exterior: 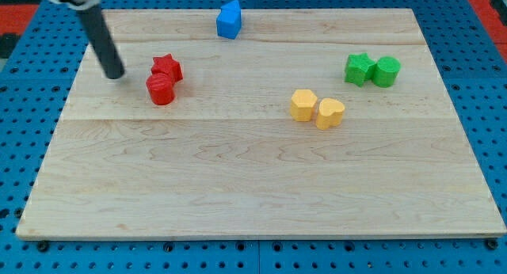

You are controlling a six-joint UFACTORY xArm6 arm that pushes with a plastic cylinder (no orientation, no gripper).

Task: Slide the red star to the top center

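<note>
The red star [167, 66] lies on the wooden board [253, 187] at the upper left. A red cylinder [160, 89] touches it just below. My tip [116, 74] rests on the board to the left of the red star, a short gap away, level with the two red blocks. The dark rod rises from it toward the view's top left corner.
A blue block [229, 20] stands at the top centre near the board's top edge. A green star [359, 69] and a green cylinder [387, 71] sit together at the right. Two yellow blocks [303, 104] [329, 113] sit side by side right of centre.
</note>
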